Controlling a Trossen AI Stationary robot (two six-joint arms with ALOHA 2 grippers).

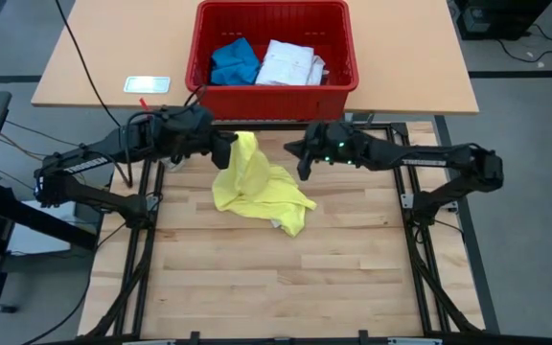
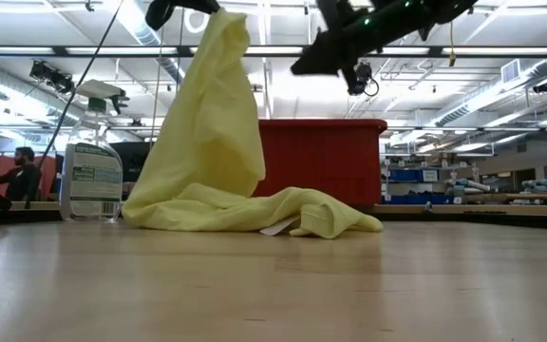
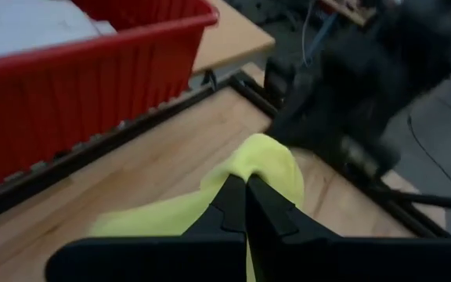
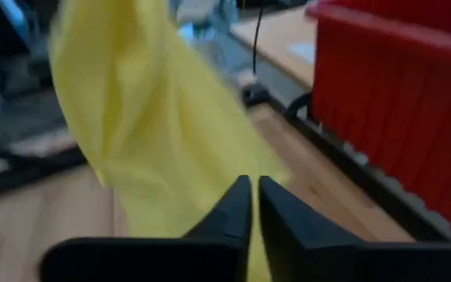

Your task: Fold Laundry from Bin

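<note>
High view is showing the left tool [image 1: 226, 147] pinching the yellow T-shirt [image 1: 257, 187] and lifting one end while the rest is lying on the counter [image 1: 257, 278] before the red bin [image 1: 272, 88], the right tool [image 1: 302, 163] hovering nearby, seemingly nearly pressed together, empty.

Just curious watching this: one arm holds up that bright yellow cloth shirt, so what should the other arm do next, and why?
Probably the right gripper should reach for the bright yellow cloth shirt and grab it: it hangs bunched from the left gripper, the rest crumpled on the wooden table.
</note>
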